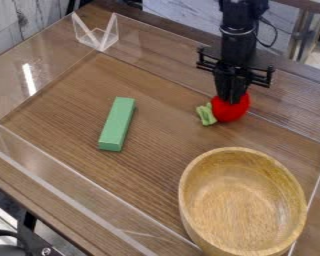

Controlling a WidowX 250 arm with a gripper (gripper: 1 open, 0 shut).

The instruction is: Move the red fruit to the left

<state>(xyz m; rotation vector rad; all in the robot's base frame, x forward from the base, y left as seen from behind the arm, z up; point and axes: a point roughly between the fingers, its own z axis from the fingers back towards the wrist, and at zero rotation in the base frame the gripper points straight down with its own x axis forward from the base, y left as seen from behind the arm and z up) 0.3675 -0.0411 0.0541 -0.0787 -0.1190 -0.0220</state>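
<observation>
The red fruit lies on the wooden table at the right, its green leafy cap pointing left. My black gripper comes straight down onto it, and its fingers are drawn together on the fruit's top. The fruit still rests on the table. The lower part of the fingers hides the fruit's upper half.
A green rectangular block lies left of centre. A wooden bowl stands at the front right. Clear acrylic walls ring the table, with a clear stand at the back left.
</observation>
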